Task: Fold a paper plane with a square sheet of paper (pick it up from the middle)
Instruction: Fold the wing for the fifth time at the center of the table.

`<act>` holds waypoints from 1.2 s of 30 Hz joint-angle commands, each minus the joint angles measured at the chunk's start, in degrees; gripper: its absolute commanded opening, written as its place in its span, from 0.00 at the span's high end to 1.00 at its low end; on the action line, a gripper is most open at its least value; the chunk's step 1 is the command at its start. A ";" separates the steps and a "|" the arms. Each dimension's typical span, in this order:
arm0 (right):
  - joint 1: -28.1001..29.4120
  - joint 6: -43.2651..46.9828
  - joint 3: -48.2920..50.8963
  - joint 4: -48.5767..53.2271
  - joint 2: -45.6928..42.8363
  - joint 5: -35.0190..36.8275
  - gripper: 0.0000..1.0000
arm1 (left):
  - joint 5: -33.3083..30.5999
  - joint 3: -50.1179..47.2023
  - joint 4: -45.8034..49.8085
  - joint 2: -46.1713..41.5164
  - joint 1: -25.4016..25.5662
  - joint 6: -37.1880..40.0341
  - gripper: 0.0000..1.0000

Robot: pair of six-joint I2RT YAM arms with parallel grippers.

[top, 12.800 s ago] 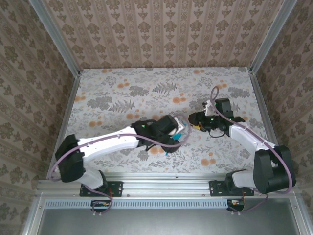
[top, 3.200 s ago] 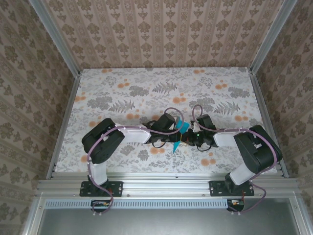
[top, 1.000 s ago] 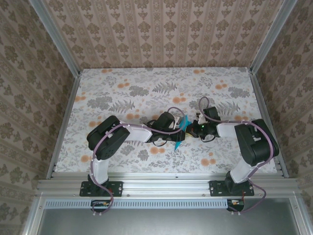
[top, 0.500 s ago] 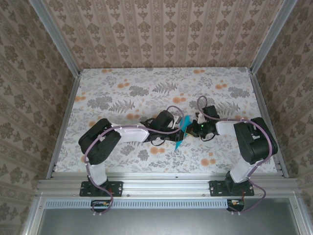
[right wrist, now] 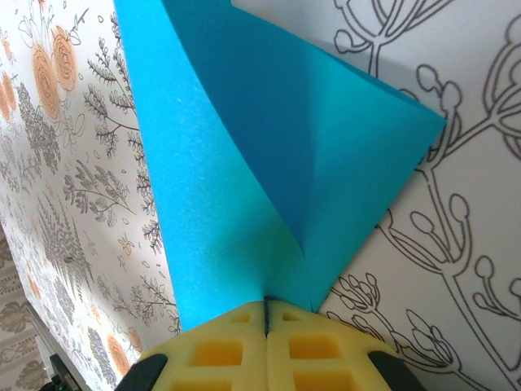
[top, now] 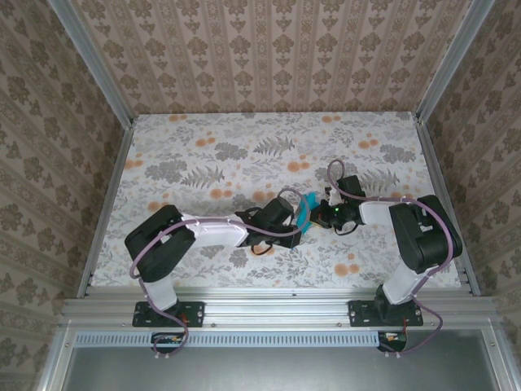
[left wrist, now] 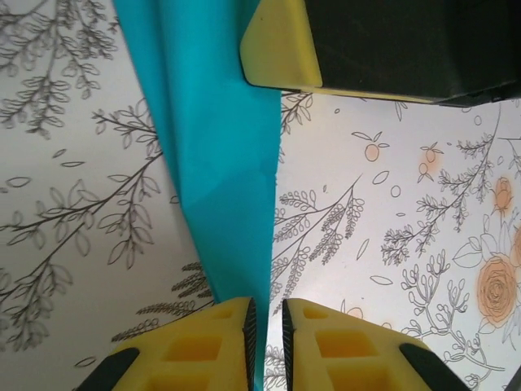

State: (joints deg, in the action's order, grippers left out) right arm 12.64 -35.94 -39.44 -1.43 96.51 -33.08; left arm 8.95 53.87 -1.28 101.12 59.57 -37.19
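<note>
Top view: folded teal paper sheet [top: 304, 213] near the middle of the floral table [top: 203, 155], caught between the left pincer [top: 296, 228] and the right pincer [top: 316, 214], both arms reaching in low. Left wrist view: sheet [left wrist: 220, 122] runs down into the narrow slit between the left pincer's [left wrist: 266, 308] yellow pads, which are nearly together; whether they truly bite it I cannot tell. Right wrist view: right pincer [right wrist: 266, 308] pressed together, pinching the sheet [right wrist: 244, 147] at a creased corner, the paper fanning away over the table.
</note>
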 commanded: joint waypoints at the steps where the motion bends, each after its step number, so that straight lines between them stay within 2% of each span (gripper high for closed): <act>1: -0.17 1.16 0.24 3.62 0.83 3.20 0.93 | -3.05 -0.54 1.41 -1.90 0.34 1.66 0.82; 5: -0.17 1.23 0.48 3.56 0.78 3.19 0.93 | -2.42 -0.57 0.80 -0.93 0.50 1.88 0.87; 9: -0.12 1.23 0.81 3.34 0.84 3.03 0.93 | -3.97 -0.51 1.16 -1.19 0.43 2.80 0.88; 14: -0.09 1.23 0.94 3.28 0.62 2.77 0.93 | -2.71 0.57 1.01 1.06 0.40 3.19 0.90; 36: -0.18 0.96 1.66 2.57 0.83 2.41 0.94 | -0.43 3.44 0.73 5.14 0.86 3.88 0.90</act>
State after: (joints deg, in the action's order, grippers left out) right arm 12.62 -35.92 -39.38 -1.50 96.49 -33.10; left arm 7.73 55.57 -1.02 105.19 59.92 -34.65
